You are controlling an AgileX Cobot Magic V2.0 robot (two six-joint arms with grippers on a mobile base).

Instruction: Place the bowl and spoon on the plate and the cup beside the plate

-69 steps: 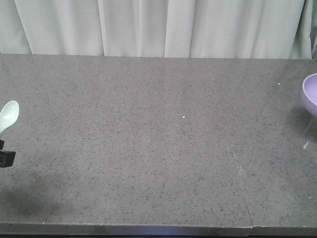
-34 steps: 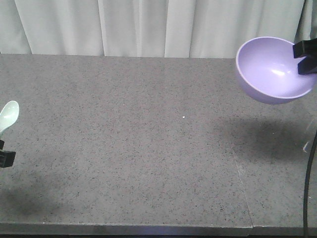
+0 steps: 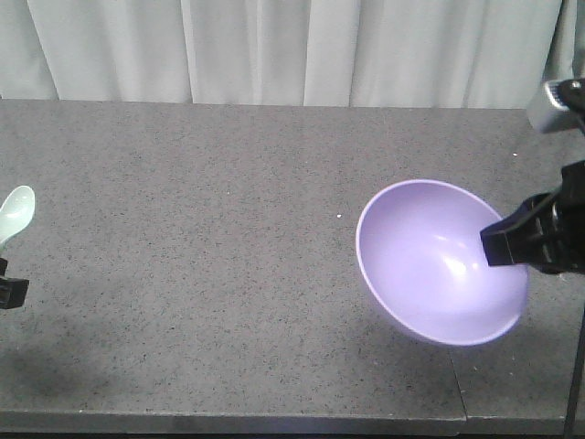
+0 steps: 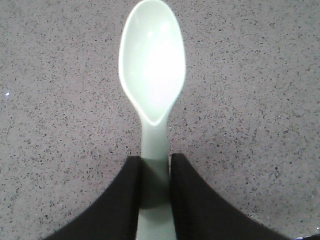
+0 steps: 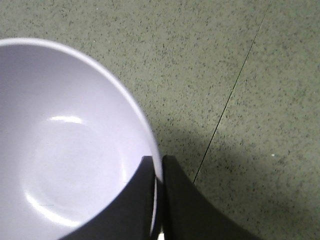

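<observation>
From the front, the bowl (image 3: 441,262) is held at about 4 o'clock above the table (image 3: 228,274). It is a round, smooth, matte lavender-purple shell, tipped so that its opening faces the camera, with a soft glint on the inner wall. The black right jaws pinch its rim at the bowl's 3 o'clock side. Its underside is clear of the table. The table is grey speckled stone with a thin seam (image 3: 448,338) running toward 5 o'clock. Pale pleated curtains (image 3: 274,50) hang behind it at 12 o'clock. At the 9 o'clock edge shows the pale mint spoon (image 3: 15,212), with a bit of the black left jaws just below it.

The left wrist view shows the spoon (image 4: 152,75) lengthwise. Its glossy oval scoop points to 12 o'clock, and its slim straight handle runs down to 6 o'clock. There the left jaws are clamped on the handle from both sides. Speckled table (image 4: 260,100) lies all around it.

In the right wrist view the bowl (image 5: 65,150) fills the 8 o'clock part of the frame. Its inside is smooth, with a flat round bottom and a thin pale rim. The right jaws are shut on that rim at 6 o'clock, one inside the wall and one outside. The table (image 5: 210,60) and its seam (image 5: 235,95) lie toward 2 o'clock.
</observation>
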